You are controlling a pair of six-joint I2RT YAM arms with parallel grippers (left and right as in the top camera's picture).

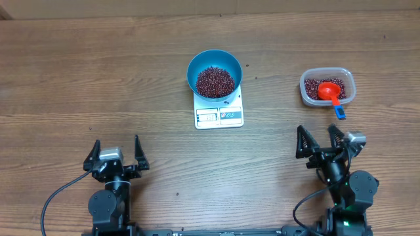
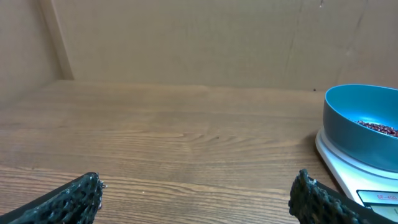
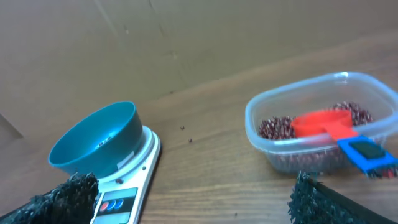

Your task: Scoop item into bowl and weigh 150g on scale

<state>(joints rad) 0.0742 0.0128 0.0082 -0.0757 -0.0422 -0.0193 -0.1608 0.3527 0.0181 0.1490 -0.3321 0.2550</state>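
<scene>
Left end effector (image 1: 117,145): jaws spread fully wide, nothing between them; at the near left of the surface (image 1: 98,78), well apart from the scale.
Right end effector (image 1: 317,134): jaws spread fully wide, holding nothing; at the near right, on the near side of the tub and clear of it.
Bowl (image 1: 213,58): blue, upright, resting on the scale at mid-surface.
Beans (image 1: 215,82): maroon heap covering the bowl's bottom; a further lot lies in the tub.
Scale (image 1: 220,117): white, display and button edge facing the arms; reading not legible.
Tub (image 1: 328,69): clear plastic, to the right of the scale and apart from it.
Scoop (image 1: 329,90): red, lying on the beans in the tub, its blue-tipped handle reaching over the near rim.
Strays: a few single grains on the surface near the scale.
</scene>
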